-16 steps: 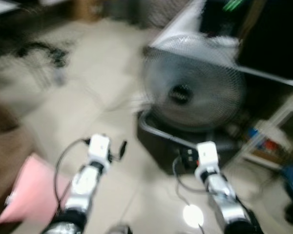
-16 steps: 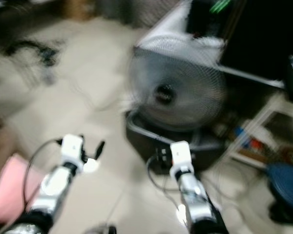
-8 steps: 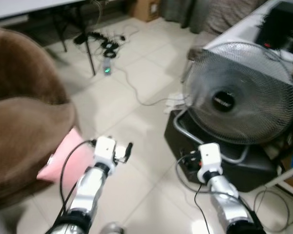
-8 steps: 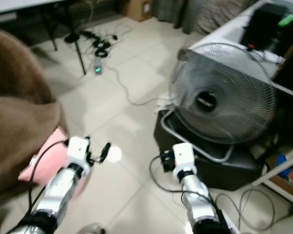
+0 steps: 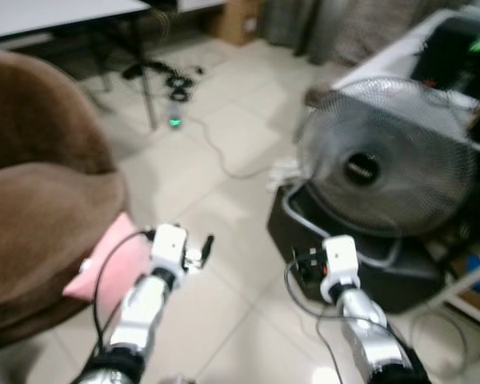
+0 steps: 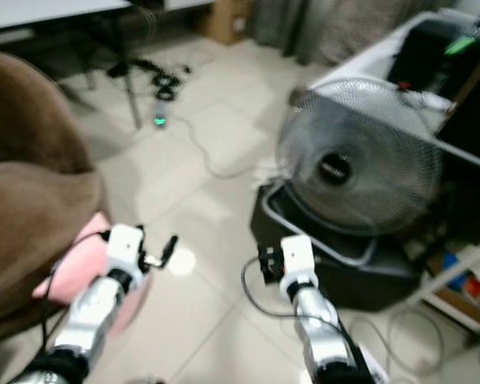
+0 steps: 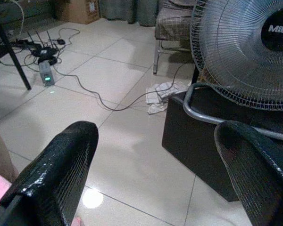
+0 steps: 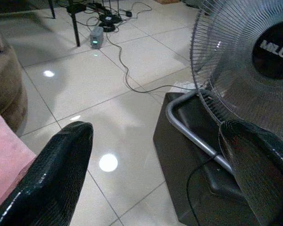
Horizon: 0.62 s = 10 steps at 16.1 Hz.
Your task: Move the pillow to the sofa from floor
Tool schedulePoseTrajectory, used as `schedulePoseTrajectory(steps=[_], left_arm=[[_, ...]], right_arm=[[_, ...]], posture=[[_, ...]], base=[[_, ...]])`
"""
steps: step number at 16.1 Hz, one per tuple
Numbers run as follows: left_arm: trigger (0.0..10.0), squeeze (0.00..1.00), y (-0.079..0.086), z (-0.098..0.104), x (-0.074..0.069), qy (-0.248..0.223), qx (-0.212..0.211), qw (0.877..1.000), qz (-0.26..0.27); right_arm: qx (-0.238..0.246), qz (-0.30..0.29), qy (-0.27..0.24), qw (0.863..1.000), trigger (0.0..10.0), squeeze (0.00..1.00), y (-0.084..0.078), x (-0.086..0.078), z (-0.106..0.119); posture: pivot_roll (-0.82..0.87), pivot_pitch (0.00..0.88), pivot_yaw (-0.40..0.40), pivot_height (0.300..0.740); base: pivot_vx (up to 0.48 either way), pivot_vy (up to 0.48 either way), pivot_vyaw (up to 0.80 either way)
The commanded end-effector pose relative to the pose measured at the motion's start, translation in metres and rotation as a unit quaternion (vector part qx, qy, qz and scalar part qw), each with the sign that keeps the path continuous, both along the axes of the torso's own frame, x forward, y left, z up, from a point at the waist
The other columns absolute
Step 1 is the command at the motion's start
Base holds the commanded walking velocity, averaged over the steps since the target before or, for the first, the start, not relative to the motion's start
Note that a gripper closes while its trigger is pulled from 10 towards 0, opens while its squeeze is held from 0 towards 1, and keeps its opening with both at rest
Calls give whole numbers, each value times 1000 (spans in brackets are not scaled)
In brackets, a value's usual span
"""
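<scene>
Left eye view: pink pillow [image 5: 104,260] lies just beside left hand [image 7: 155,155], fingers apart.

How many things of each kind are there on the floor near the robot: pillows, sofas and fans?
Pink pillow: 1
Brown sofa: 1
Fan: 1
Total: 3

Pale glossy tiled floor [image 5: 224,200]. Directly on it: pink pillow [image 5: 112,260] tucked against the brown sofa [image 5: 40,232], black box [image 5: 360,264] carrying a grey fan [image 5: 384,156], tangled cables [image 5: 172,80] beside a small green-lit device [image 5: 174,120], cardboard box [image 5: 238,20] further off.
</scene>
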<state>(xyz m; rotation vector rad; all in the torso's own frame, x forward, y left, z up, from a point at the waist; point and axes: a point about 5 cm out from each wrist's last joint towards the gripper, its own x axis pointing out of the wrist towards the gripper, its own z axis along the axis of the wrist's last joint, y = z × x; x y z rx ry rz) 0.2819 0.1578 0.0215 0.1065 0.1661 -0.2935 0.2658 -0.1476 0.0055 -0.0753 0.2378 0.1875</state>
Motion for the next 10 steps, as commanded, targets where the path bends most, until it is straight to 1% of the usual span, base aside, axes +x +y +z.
schedulePoseTrajectory(steps=[1,3,8,10], left_arm=[[10000,0,-5,0,0,0,1,1000,-3],[10000,0,-6,0,0,-1,1,1000,-1],[10000,0,-9,1,0,-3,-5,1000,-4],[10000,0,-11,1,0,-1,5,1000,-9]], right_arm=[[-8,-2,0,1000,10000,176,-4,1,1],[-11,3,-3,1000,10000,220,-3,0,1],[-14,6,-2,1000,10000,247,-3,0,1],[-16,7,-1,1000,10000,251,-3,0,1]], posture=[[-35,78,-68,740],[-37,80,-70,740],[-36,81,-72,740],[-34,82,-71,740]], base=[[480,0,575],[480,0,762],[480,0,745],[448,0,728]])
